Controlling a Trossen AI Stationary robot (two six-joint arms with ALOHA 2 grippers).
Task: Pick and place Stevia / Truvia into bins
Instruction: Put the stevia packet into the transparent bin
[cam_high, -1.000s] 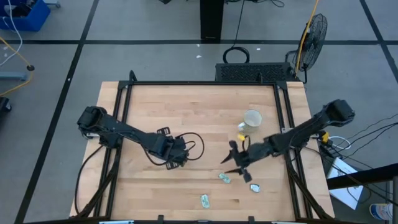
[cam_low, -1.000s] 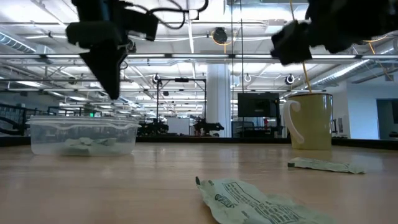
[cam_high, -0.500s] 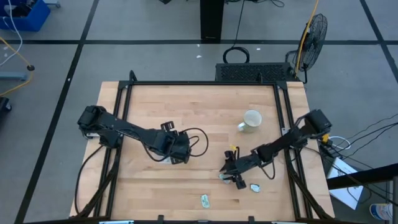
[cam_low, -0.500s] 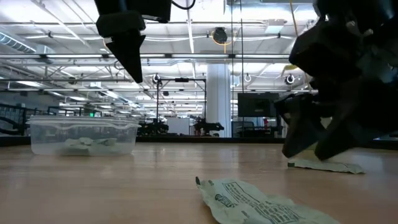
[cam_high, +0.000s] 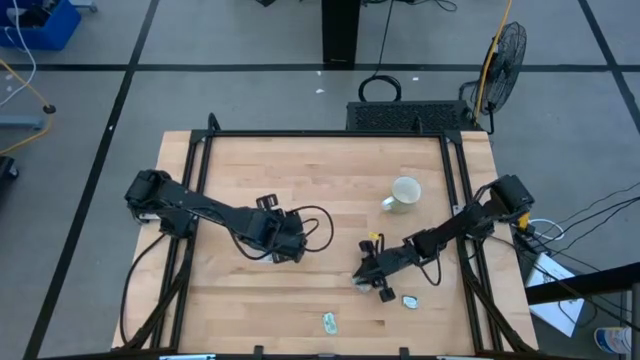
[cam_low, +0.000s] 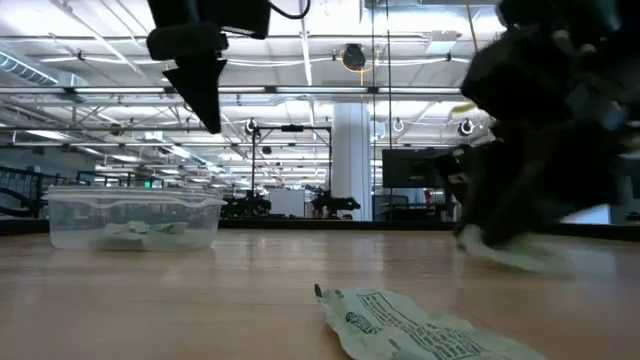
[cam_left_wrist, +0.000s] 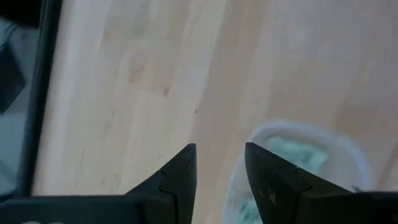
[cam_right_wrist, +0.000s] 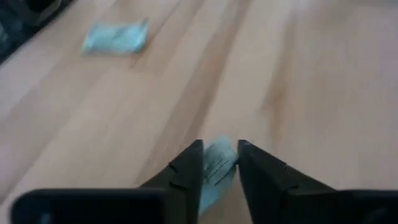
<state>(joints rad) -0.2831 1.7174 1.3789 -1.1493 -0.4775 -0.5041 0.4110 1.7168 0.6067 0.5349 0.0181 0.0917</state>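
Sachet (cam_right_wrist: 216, 163) between right gripper (cam_right_wrist: 217, 163) fingers

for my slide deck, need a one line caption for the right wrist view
Right pincer closing around a green sachet on the wooden table, another sachet lying beyond.

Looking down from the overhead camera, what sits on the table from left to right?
Left hand over the clear tub → lone sachet near the front edge → right hand down on a sachet → white mug.
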